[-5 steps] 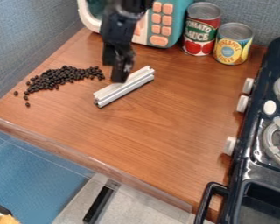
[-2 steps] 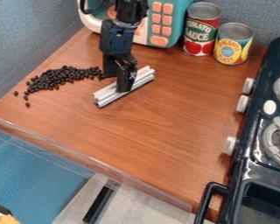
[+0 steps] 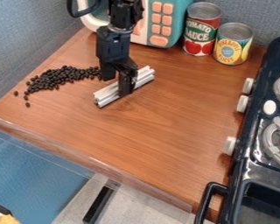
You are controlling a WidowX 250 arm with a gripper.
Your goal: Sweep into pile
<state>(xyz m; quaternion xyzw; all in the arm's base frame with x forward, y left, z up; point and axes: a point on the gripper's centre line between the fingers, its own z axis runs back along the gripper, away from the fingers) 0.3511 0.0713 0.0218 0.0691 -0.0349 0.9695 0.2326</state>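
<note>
red can (image 3: 209, 22) with tomatoes (image 3: 197, 47) on its label (image 3: 199, 34), yellow can (image 3: 232, 46) beside it, my gripper (image 3: 117, 86) at the bar (image 3: 145, 78), can't tell if open or closed, beans (image 3: 59, 77) nearby

Red can (image 3: 201, 37) and yellow can (image 3: 233, 47) between microwave (image 3: 178, 19) and stove (image 3: 256, 169)

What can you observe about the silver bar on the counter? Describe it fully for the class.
The silver bar is straight, long and narrow, apparently metal, with lengthwise ridges. It lies slanted on the wooden counter, its nearer end toward the picture's lower left, to the right of the black beans. The gripper hides part of its middle; whether they touch, I cannot tell.
</note>
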